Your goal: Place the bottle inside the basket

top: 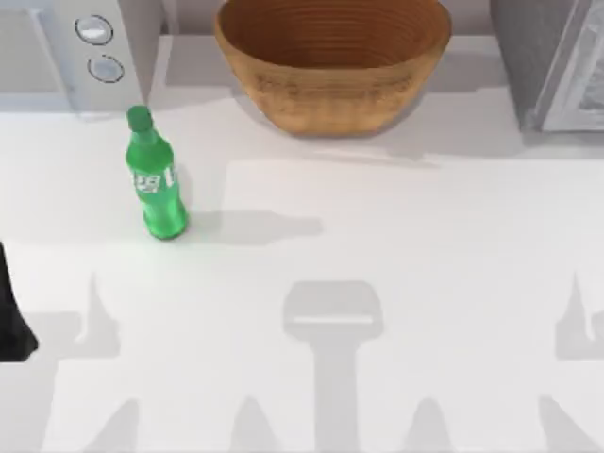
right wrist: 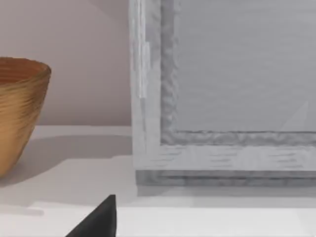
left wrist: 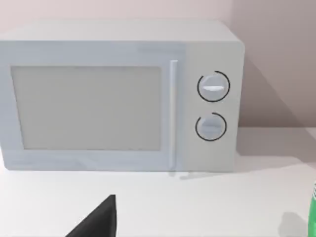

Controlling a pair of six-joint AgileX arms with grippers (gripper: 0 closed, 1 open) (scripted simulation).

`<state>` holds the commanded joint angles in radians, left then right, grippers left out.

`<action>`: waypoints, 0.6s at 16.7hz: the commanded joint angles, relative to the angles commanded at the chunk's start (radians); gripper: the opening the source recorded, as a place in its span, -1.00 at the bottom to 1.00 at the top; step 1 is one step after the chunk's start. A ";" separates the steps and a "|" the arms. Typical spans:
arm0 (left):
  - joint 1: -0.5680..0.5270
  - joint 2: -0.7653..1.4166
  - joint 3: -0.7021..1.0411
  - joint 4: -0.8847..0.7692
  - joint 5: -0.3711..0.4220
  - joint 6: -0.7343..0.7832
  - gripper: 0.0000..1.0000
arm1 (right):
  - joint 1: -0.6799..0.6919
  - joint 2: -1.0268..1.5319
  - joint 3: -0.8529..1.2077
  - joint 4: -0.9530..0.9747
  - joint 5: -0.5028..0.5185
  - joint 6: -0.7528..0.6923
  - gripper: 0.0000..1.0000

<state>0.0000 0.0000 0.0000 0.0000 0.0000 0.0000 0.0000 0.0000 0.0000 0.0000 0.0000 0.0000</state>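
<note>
The green bottle (top: 156, 179) stands upright on the white table at the left, its cap toward the back. A sliver of the bottle (left wrist: 312, 210) also shows in the left wrist view. The wicker basket (top: 330, 58) sits at the back centre, far to the right of the bottle; its side (right wrist: 19, 111) appears in the right wrist view. My left arm (top: 11, 321) is parked at the table's left edge, well short of the bottle. A dark part of my left gripper (left wrist: 98, 222) and of my right gripper (right wrist: 98, 222) shows in each wrist view, holding nothing.
A white microwave (top: 85, 47) stands at the back left, just behind the bottle; its front with two dials (left wrist: 212, 106) faces the left wrist camera. A grey appliance (top: 557, 61) occupies the back right corner, right of the basket.
</note>
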 joint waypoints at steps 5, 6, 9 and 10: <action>0.001 0.054 0.018 0.050 0.028 0.001 1.00 | 0.000 0.000 0.000 0.000 0.000 0.000 1.00; 0.001 0.091 0.029 0.082 0.046 0.002 1.00 | 0.000 0.000 0.000 0.000 0.000 0.000 1.00; 0.007 0.256 0.071 0.218 0.122 0.005 1.00 | 0.000 0.000 0.000 0.000 0.000 0.000 1.00; 0.010 0.326 0.088 0.274 0.153 0.006 1.00 | 0.000 0.000 0.000 0.000 0.000 0.000 1.00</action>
<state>0.0102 0.3265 0.0882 0.2744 0.1535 0.0059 0.0000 0.0000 0.0000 0.0000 0.0000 0.0000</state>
